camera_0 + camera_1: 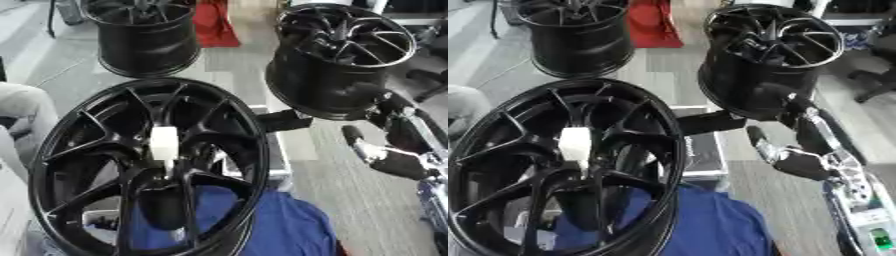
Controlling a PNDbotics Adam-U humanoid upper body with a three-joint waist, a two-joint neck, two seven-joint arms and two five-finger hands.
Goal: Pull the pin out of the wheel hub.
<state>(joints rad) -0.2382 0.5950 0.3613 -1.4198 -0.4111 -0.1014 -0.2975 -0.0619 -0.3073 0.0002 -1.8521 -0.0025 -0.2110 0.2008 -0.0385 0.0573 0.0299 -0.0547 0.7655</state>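
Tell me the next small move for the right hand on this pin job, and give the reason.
Probably bring the right hand leftward toward the white pin, which sticks up at the centre of the near wheel hub. The hand hangs apart from the wheel on its right side, holds nothing, and nothing touches the pin yet. The left hand is not in view.

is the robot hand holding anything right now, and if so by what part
Nothing is held. The right robot hand hangs beside the wheel hub, apart from the white pin at its centre.
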